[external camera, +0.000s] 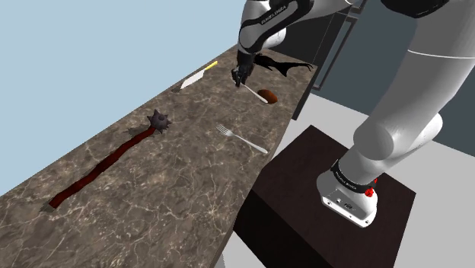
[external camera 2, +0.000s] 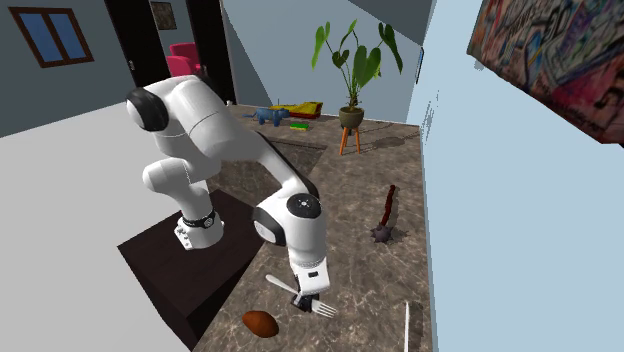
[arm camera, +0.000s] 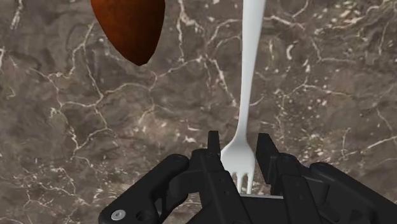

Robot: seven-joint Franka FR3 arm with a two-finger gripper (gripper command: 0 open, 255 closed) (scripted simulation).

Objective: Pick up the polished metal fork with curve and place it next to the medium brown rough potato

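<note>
Now: jaws clamped on fork (arm camera: 245,83) at tine end, handle running straight out from gripper (arm camera: 238,151). Potato (arm camera: 130,25) near, off to one side of handle, not touching. Fork's long axis runs past potato. Height over desk (arm camera: 76,140) unclear. Judgement: lower, release, little sideways shift needed.

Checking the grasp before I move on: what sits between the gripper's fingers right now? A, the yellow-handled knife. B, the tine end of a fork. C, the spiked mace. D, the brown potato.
B: in the wrist view the tined head of the fork sits clasped between the black fingers of the gripper, while the potato lies apart from them.
</note>
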